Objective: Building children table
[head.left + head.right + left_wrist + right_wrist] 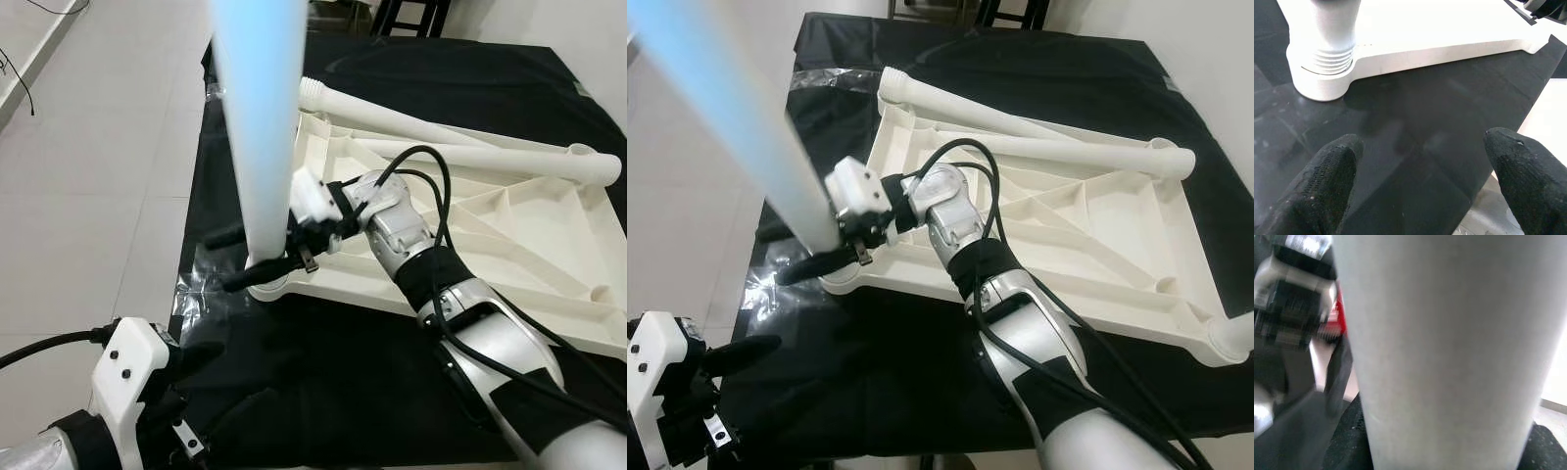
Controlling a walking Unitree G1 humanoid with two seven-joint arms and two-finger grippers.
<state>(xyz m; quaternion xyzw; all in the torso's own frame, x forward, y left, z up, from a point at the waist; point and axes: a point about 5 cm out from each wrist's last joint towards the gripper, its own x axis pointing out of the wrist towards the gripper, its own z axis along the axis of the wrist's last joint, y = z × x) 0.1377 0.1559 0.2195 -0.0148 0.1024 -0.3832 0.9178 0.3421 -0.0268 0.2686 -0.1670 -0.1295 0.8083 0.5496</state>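
Note:
The white children's table top [509, 235] lies upside down on a black cloth [343, 392]. One white table leg [260, 117] stands upright in the near left corner socket [1322, 83], and its threaded end [1334, 54] shows just above the socket. My right gripper [240, 257] is shut on this leg low down, one black finger on each side. In the right wrist view the leg [1449, 352] is pressed close. My left gripper [1420, 186] hovers open over the cloth, a short way in front of that corner, holding nothing.
Two more white legs [392, 116] [509, 157] lie loose across the far side of the table top. Pale tiled floor [88, 147] runs along the left of the cloth. Dark furniture legs [411, 15] stand at the back.

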